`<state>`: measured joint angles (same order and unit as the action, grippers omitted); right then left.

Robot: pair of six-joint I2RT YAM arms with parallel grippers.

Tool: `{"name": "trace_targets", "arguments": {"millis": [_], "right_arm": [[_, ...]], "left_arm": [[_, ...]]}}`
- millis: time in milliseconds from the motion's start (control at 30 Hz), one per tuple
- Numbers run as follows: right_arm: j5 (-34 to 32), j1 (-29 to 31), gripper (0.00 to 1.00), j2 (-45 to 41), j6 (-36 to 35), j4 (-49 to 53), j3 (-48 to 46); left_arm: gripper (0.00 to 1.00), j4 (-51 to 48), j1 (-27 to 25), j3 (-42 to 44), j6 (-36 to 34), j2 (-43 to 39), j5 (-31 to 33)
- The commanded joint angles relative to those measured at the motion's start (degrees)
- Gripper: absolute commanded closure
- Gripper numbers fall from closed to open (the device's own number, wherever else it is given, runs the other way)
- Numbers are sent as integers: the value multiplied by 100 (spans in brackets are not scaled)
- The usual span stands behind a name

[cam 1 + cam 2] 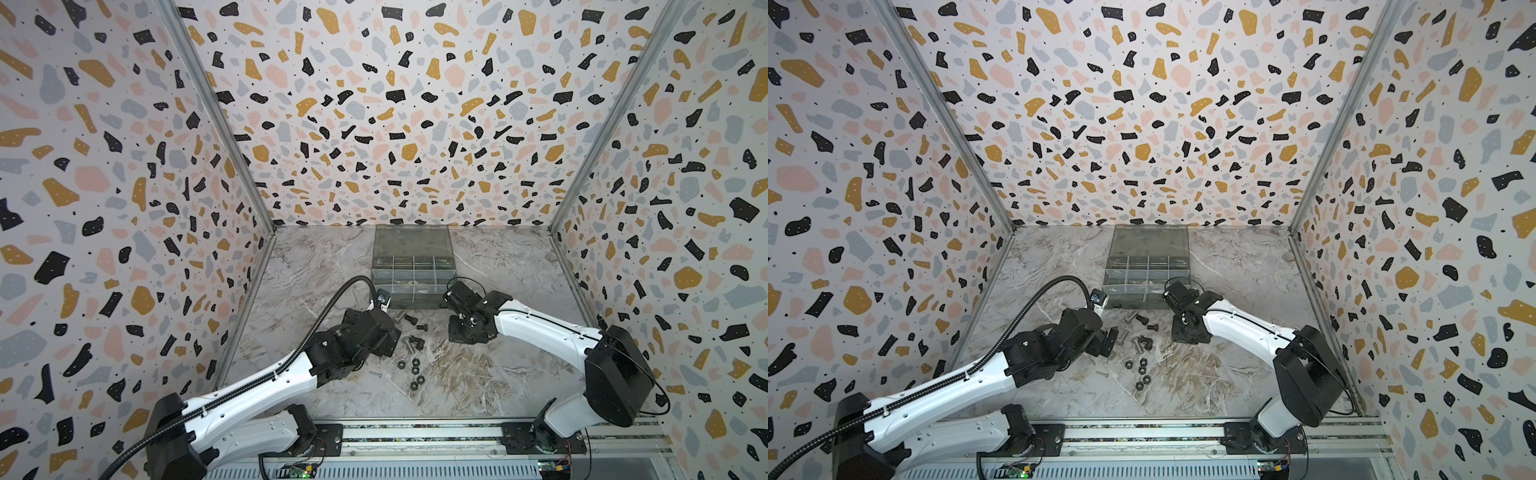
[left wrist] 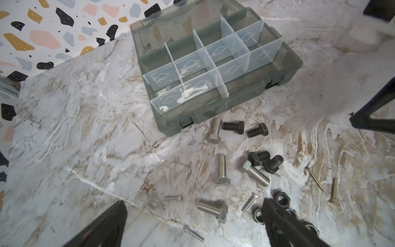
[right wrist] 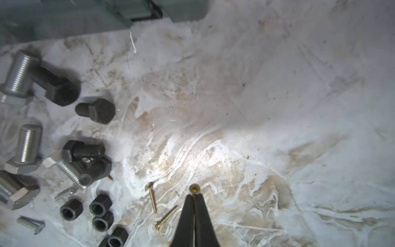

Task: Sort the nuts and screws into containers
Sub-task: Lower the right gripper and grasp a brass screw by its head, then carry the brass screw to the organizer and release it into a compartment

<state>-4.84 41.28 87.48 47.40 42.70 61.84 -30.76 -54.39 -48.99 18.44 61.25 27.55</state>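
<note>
Right fingers (image 3: 188,207) pinch a thin brass screw (image 3: 195,189) by its shaft, right of the bolts (image 2: 222,169), near side of box (image 2: 295,64). Left fingers (image 2: 277,218) spread over nuts (image 2: 282,198). Risk: tiny tip grip, so the screw may swivel or drop onto the desk (image 2: 64,149).

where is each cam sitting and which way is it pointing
Both top views: high at the front above the arm bases, facing down toward the back wall; left arm, right arm, organiser box and bolts show.
Left wrist: on the left arm, facing past the open left gripper onto box, bolts and nuts.
Right wrist: on the right arm, low over the table, facing along the right gripper, shut on a brass screw.
Shared: both wrist views hold the same bolts and nuts.
</note>
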Motion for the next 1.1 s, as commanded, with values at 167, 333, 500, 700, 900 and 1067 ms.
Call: {"name": "trace_targets", "arguments": {"millis": [167,333,500,700,900,1067], "right_arm": [[-161,-591,100,382,-774,239,1100],[-64,-901,100,645,-1033,123,1501],[100,-1211,100,1056,-1209,-16,1951],[164,-1342,100,1627,-1406,-27,2587],[285,-1514,100,2194,-1494,-68,3285],[348,-1659,100,2726,-1562,21,3936]], "left_arm": [[0,59,31,-747,-50,313,-12],[0,24,125,-1041,-197,556,45],[0,26,408,-1220,-277,746,-118],[0,107,933,-1331,-419,868,-437],[0,106,1261,-1403,-542,1044,-613],[0,124,1426,-1494,-606,1164,-735]]}}
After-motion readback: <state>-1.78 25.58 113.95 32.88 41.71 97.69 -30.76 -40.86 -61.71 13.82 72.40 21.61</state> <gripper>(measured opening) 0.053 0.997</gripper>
